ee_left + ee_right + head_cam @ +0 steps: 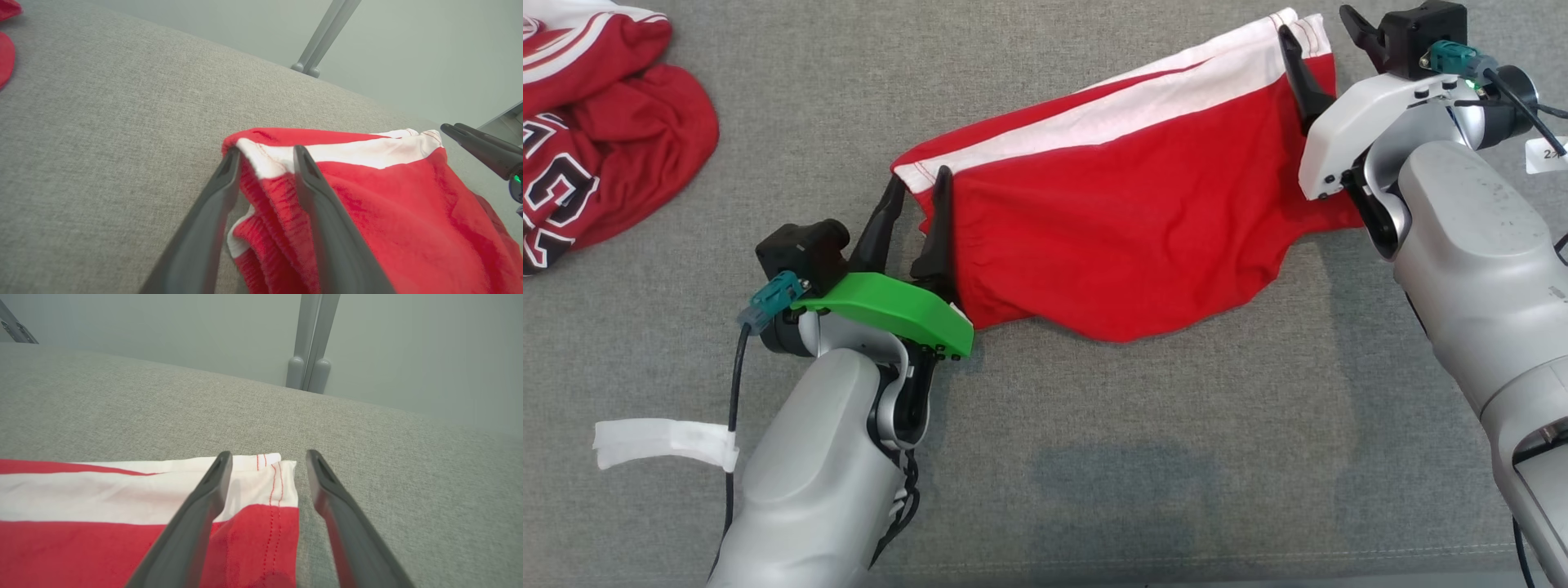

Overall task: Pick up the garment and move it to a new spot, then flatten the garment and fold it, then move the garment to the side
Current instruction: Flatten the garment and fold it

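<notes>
You have the red shorts [1127,220] lying spread on the grey upholstered surface [1094,457], with the white side stripe along their far edge and a loose belly of cloth sagging at the near edge. Your left gripper [920,176] sits at the shorts' gathered waistband end, its fingers apart with the waistband corner standing between them, not pinched. Your right gripper [1316,23] is at the opposite, hemmed end with its fingers wide apart. One lies over the white stripe, and the other is off the hem above bare upholstery. With a claw at each end of the striped edge, the cloth looks drawn out lengthwise so that edge lies straight, which I judge serves the flattening. The near edge is rumpled, so folding seems premature. The crumpled red jersey [596,131] lies well apart from the shorts, beyond their waistband end, out of your way.
</notes>
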Tool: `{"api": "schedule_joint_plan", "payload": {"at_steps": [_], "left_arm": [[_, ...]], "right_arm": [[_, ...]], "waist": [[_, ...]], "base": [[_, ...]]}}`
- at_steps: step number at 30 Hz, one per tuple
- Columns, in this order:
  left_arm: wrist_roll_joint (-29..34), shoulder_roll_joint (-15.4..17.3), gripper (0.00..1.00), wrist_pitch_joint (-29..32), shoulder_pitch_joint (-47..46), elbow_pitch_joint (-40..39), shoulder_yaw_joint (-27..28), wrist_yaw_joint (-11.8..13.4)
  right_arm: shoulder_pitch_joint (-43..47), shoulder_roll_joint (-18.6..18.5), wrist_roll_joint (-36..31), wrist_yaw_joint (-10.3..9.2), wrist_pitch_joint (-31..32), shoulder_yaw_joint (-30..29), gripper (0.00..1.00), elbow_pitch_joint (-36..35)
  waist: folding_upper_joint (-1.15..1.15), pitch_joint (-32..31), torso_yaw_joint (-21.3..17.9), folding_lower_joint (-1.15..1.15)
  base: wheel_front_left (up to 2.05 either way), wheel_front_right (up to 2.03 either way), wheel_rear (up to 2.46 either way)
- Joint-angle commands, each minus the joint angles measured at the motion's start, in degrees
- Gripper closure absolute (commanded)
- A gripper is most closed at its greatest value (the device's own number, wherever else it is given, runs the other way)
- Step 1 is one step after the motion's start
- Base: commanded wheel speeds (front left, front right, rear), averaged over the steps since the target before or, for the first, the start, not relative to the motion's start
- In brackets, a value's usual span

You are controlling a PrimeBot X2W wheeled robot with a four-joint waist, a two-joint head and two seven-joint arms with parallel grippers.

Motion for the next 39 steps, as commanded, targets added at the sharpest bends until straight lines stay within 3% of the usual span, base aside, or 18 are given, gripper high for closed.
{"api": "schedule_joint_plan", "payload": {"at_steps": [1, 14, 24, 39], "left_arm": [[0.6, 0.2, 0.0, -0.1, -0.3, -0.2, 0.0, -0.2], [7.1, 0.6, 0.0, -0.1, 5.8, -5.4, 4.2, -0.5], [10.0, 1.1, 0.0, -0.1, 14.4, -12.2, 8.2, 0.2], [10.4, 0.6, 0.0, -0.1, 20.4, -17.8, 7.5, 1.4]], "right_arm": [[-0.8, -0.5, 0.5, -0.1, -0.4, 0.4, 0.0, 0.0], [2.3, -2.5, 2.5, -0.1, -0.3, 3.3, 0.0, -2.9], [7.6, -2.7, 8.3, -0.1, 1.6, 8.2, 0.0, -0.3], [11.2, -2.8, 17.8, -0.09, 6.7, 8.3, 0.0, 5.9]], "waist": [[-0.01, -0.1, -0.1, 0.0], [-0.01, -3.2, -1.4, 0.0], [-0.01, -7.8, -2.4, 0.0], [-0.01, -8.6, 2.1, 0.0]], "base": [[0.0, 0.0, 0.0], [0.0, 0.0, 0.0], [0.0, 0.0, 0.0], [0.0, 0.0, 0.0]]}}
